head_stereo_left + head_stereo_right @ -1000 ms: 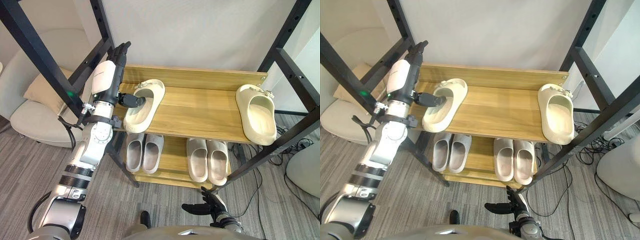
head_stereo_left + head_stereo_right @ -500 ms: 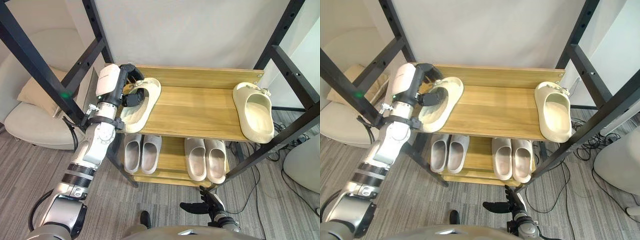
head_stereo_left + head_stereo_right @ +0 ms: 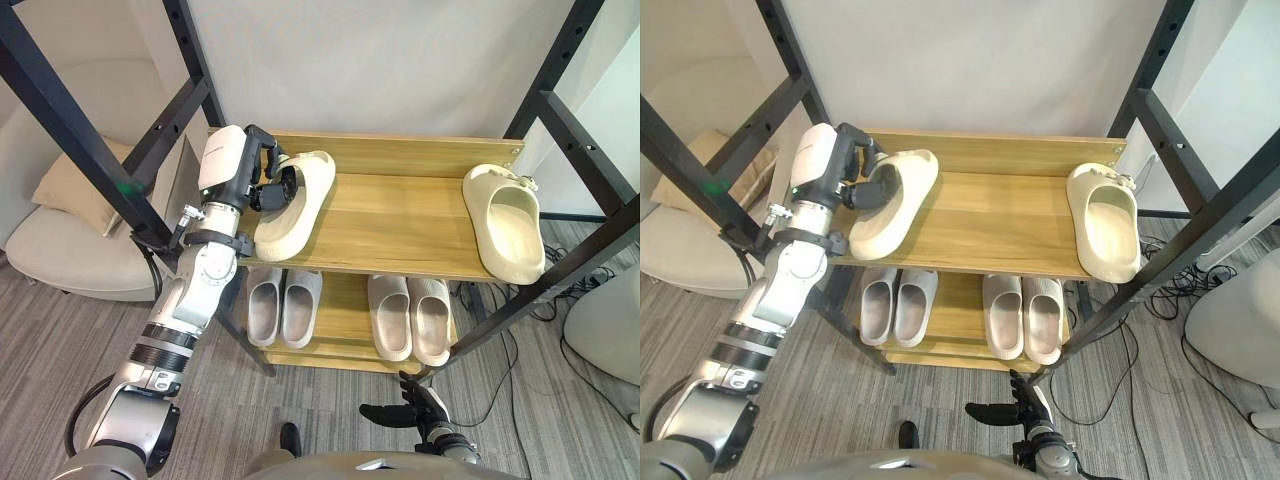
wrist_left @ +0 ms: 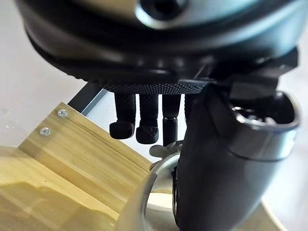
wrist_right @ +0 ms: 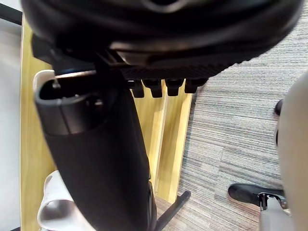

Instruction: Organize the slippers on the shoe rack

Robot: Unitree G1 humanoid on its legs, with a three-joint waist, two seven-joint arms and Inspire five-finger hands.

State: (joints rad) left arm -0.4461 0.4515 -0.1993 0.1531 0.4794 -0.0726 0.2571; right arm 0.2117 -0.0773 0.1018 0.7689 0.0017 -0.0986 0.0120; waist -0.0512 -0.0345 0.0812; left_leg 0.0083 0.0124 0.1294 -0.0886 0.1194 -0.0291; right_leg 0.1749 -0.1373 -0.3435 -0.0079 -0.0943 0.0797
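**A:** What is the left hand (image 3: 262, 183) doing?

**B:** It is clenched on a cream slipper (image 3: 302, 203). In the left wrist view the fingers (image 4: 147, 116) curl over the slipper's rim from outside and the thumb (image 4: 216, 163) presses on the inner side, so the rim is pinched between them.

**A:** And where is that slipper?

**B:** In the hand's grasp, over the top shelf (image 3: 400, 228) of the wooden shoe rack (image 3: 390, 155). Its toe points away from the wrist toward the back board, and its heel hangs past the front edge just below the hand. It looks tipped to one side. I cannot tell whether the sole touches the board.

**A:** Its partner?

**B:** The second cream slipper (image 3: 505, 222) lies flat on the same shelf, well apart from the left hand, at the end farthest from it.

**A:** Anything under the hand?

**B:** On the lower shelf (image 3: 345, 340), a grey pair (image 3: 284, 305) sits almost straight beneath it, and a pale pair (image 3: 411, 317) lies beside that, farther off.

**A:** The right hand (image 3: 400, 412)?

**B:** It is low near the floor, released, with its fingers spread and holding nothing, and the pale pair is above it.
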